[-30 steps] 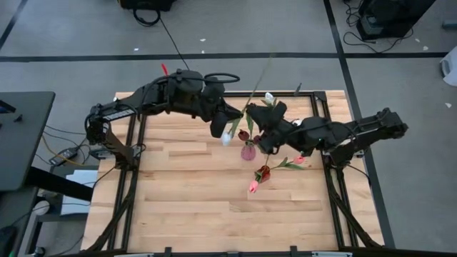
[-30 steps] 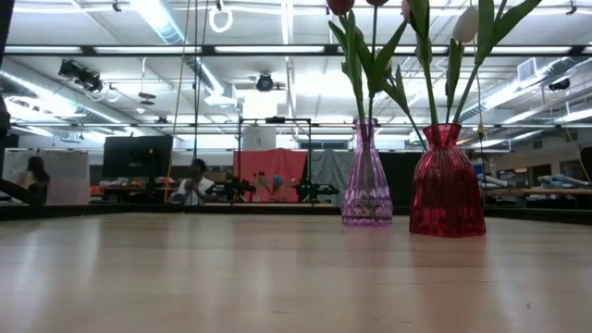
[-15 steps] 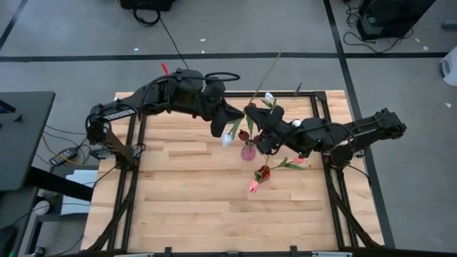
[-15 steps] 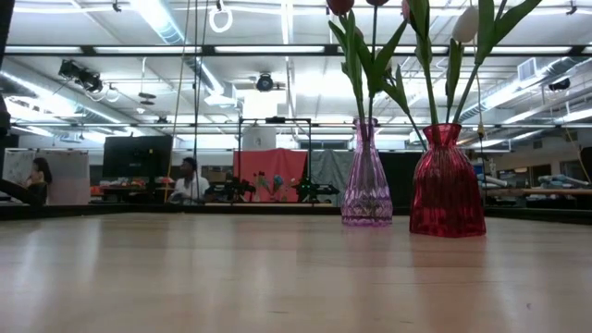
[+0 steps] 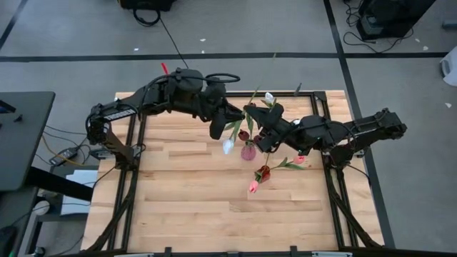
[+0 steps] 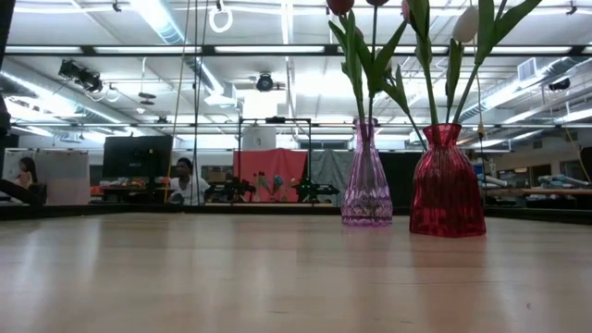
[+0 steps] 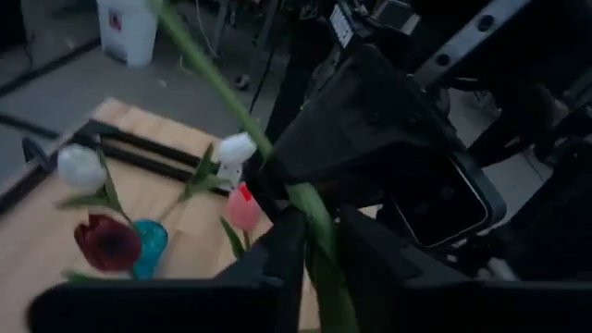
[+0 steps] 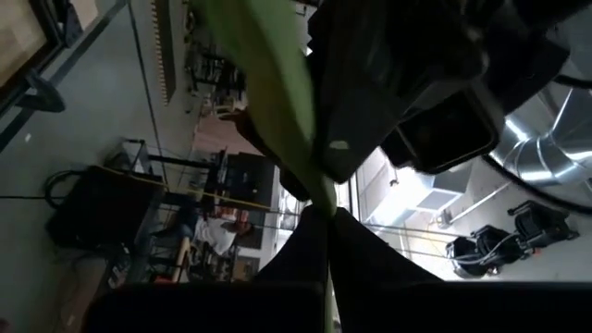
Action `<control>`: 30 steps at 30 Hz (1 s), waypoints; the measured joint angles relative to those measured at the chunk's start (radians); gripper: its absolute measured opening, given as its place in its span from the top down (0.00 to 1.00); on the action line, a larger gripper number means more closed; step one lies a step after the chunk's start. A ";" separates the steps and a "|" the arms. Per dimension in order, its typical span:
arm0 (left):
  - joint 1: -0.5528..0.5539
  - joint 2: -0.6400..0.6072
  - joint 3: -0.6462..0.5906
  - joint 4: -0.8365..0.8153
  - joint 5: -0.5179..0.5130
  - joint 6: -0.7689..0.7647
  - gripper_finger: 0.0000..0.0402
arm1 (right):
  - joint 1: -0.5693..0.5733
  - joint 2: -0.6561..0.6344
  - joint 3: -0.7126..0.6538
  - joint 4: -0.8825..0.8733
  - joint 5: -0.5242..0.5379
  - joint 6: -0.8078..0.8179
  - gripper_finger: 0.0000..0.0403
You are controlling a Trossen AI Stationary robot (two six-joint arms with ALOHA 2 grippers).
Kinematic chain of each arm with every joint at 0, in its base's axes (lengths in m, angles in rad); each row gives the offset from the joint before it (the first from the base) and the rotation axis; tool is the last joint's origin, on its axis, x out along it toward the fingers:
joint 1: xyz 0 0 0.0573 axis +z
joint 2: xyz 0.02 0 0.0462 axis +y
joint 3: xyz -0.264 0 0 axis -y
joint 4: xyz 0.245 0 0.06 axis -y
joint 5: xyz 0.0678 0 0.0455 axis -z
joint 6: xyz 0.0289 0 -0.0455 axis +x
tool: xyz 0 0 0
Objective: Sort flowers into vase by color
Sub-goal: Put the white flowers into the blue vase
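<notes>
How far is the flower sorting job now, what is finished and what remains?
Done: flowers already stand in the pink vase and the red vase. In hand: the right gripper, with the left one letting go, holds one white tulip near the vases. Left: putting it into a vase.

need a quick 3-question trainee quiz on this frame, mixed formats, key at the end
1. Fill in: in the low view, the pink glass vase stands to the ___ of the red glass vase.
2. True or false: the red glass vase holds no stems.
3. Multiple choice: the right gripper is shut on: A) the stem of the long-stemmed white artificial tulip; B) the pink glass vase; C) nothing.
Key: 1 left; 2 false; 3 A.
</notes>
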 joint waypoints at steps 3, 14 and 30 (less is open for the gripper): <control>0.000 -0.014 -0.002 0.011 -0.019 0.087 0.74 | 0.000 -0.003 0.000 -0.007 0.035 0.005 0.98; -0.057 -0.110 -0.005 -0.008 -0.275 0.369 0.60 | 0.071 -0.163 0.000 -0.228 0.038 0.326 0.99; -0.183 -0.327 -0.474 0.172 -0.505 0.506 0.59 | -0.134 -0.500 -0.029 -0.562 -0.157 1.357 0.99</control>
